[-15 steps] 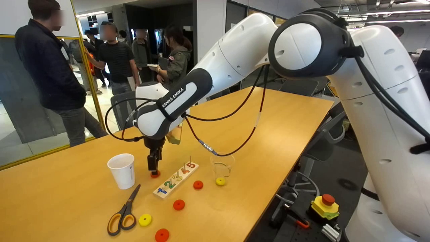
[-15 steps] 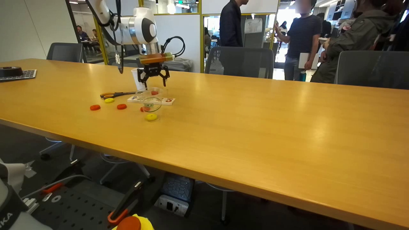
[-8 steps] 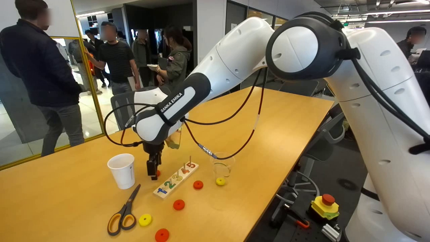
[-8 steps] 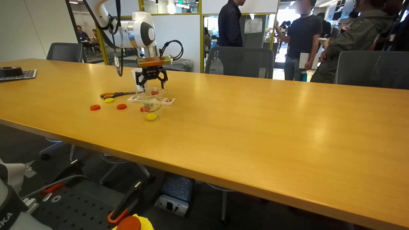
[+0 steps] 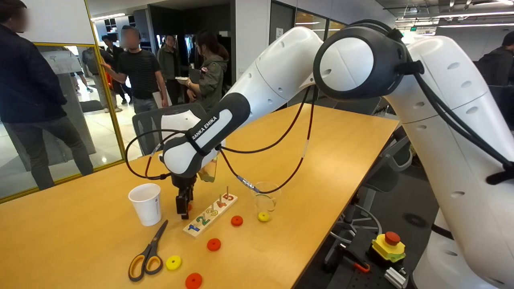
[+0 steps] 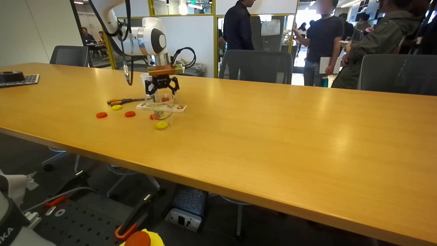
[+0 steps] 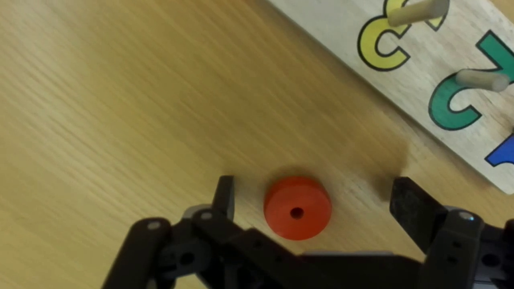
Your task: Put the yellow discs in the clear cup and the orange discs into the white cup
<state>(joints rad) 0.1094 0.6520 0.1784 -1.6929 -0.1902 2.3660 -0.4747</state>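
The tool [image 7: 315,192] hung spread, gripping nothing; between its jaws lay an orange disc [image 7: 298,202], probably light, stiff and slick, best pinched across the rim.

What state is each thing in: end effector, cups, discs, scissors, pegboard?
End effector: open, holding nothing
White cup: upright, inner bottom hidden
Clear cup: upright
Orange discs: four, flat on the table
Yellow discs: one on the table, one apparently inside the clear cup
Scissors: closed
Pegboard: bare of discs
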